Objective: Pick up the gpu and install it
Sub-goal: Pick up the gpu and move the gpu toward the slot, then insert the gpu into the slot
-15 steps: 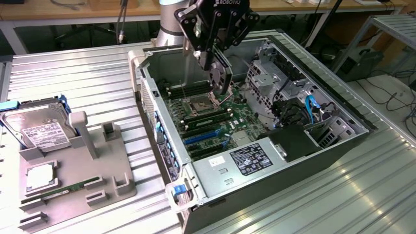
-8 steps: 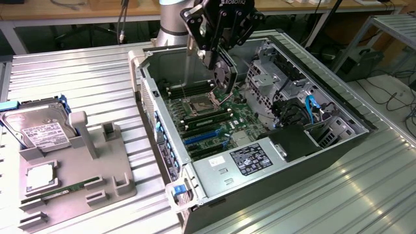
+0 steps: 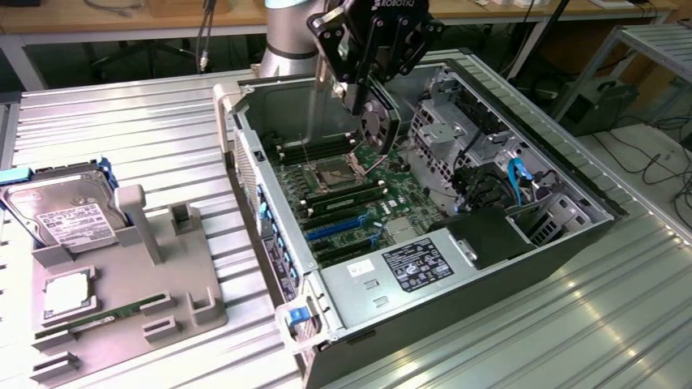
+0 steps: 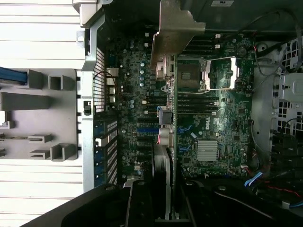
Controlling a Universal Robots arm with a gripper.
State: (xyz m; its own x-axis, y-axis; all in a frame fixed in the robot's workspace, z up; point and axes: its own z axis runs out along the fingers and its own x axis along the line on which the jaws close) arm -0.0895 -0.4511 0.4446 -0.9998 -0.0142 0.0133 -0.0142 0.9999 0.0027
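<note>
The gpu (image 3: 378, 130) is pinched edge-on by the gripper (image 3: 362, 91) and hangs above the open computer case (image 3: 245, 154), clear of the motherboard (image 3: 362, 203), with its pale metal bracket (image 3: 318, 109) towards the case's far long side. It is held over the CPU socket (image 3: 327, 172), not over the blue expansion slots (image 3: 330, 229). If lowered out of line, the socket could be struck, or the bracket could be caught on the far long side. A tilt in the grip could jam the card's edge.
</note>
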